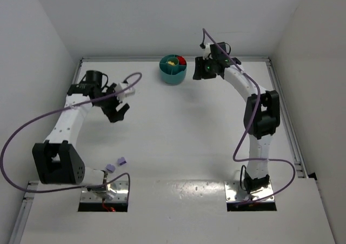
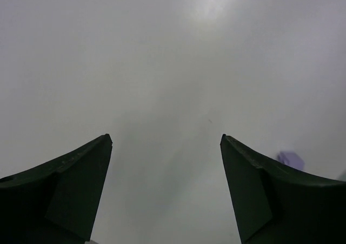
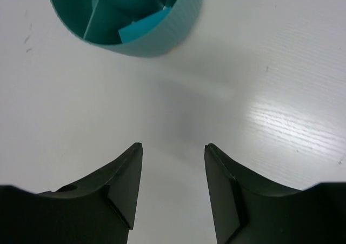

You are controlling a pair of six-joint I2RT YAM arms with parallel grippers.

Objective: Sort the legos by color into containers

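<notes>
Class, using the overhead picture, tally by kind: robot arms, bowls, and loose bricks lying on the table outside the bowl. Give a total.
Robot arms: 2 (left arm, right arm)
Teal bowl: 1
Loose pale purple bricks: 2 (the second)
Total: 5

White arms (image 1: 65, 122), black fingers (image 2: 70, 184), purple cables (image 1: 234, 155)

text: none legible | labels: none | brands: none | numbers: none | signs: none
</notes>
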